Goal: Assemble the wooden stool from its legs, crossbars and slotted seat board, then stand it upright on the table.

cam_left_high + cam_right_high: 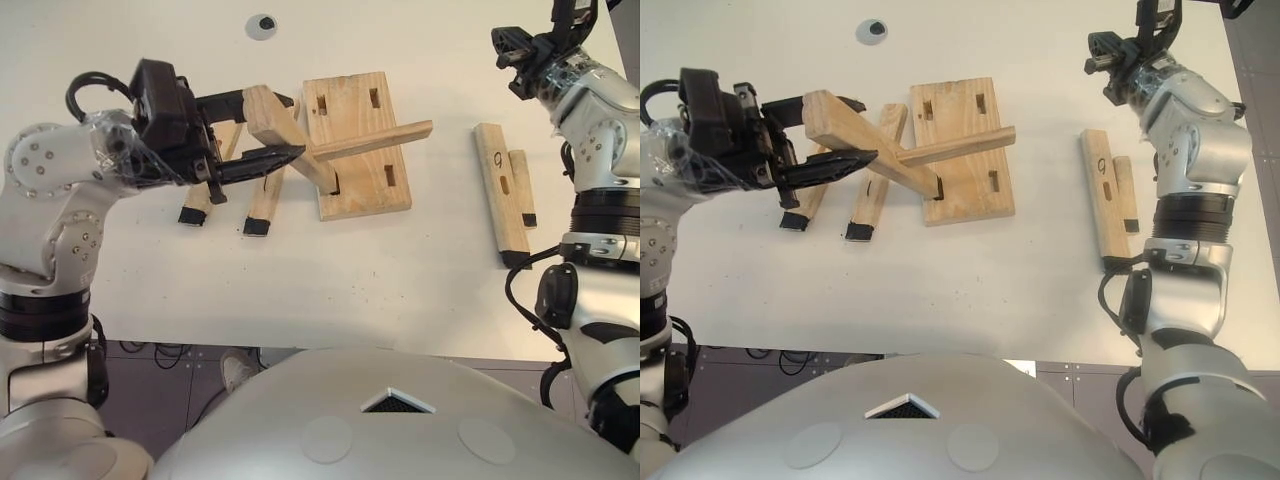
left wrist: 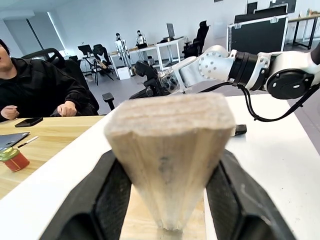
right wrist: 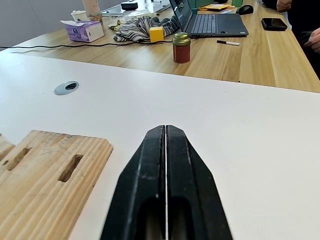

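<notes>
Clamping a pale wooden stool leg (image 1: 315,168) near its upper end, the left gripper (image 1: 274,130) has its two black fingers pinched on opposite faces of the wood above the table. That leg slopes down to meet the slot at the near left corner of the flat, light wooden seat board (image 1: 350,105); how deep it sits cannot be told. A slim wooden crossbar (image 1: 385,138) juts from the leg and reaches across above the board toward the right edge of the white table (image 1: 400,290). The board lies flat about midway across the table, its rectangular slots facing up. Below the gripper, two more black-tipped wooden legs (image 1: 265,200) lie side by side on the table, just left of the board. Near the right edge lie a long wooden leg (image 1: 500,190) and a shorter wooden bar (image 1: 520,185), touching along their length. Toward the far right corner the right gripper (image 3: 165,131) hangs with fingers pressed together, holding nothing. A round grey grommet (image 1: 262,26) sits by the far edge.
</notes>
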Robot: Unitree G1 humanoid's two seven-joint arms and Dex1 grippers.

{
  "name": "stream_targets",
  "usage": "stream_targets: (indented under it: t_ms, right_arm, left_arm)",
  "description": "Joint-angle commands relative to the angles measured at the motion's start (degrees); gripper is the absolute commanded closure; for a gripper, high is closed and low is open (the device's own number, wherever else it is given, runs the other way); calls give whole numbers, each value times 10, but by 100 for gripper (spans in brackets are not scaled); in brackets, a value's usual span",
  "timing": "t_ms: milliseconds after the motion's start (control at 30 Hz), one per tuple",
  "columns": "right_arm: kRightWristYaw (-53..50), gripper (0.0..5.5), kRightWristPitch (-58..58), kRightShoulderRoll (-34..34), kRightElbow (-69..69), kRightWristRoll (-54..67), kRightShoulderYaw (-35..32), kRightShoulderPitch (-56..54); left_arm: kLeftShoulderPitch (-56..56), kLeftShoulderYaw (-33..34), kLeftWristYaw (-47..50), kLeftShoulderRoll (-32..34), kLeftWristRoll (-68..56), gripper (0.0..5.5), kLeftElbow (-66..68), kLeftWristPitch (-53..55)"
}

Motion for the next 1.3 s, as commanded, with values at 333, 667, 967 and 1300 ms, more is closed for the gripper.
stream_targets:
  t_ms: [333, 667, 967, 1300]
  right_arm:
    - [-36, 550, -4, 43, -35, 7, -20, 45]
    - [-53, 550, -16, 70, -37, 4, -21, 64]
    - [-54, 550, -23, 73, -31, 2, -26, 70]
    - [-46, 550, -20, 66, -23, -2, -23, 68]
  left_arm:
    - [-301, -155, -61, 25, 117, 349, 143, 179]
    - [-475, -250, -136, -30, 199, 349, 270, 224]
    - [-383, -275, -146, -36, 235, 349, 227, 189]
    - [-427, -242, -156, -47, 255, 349, 336, 189]
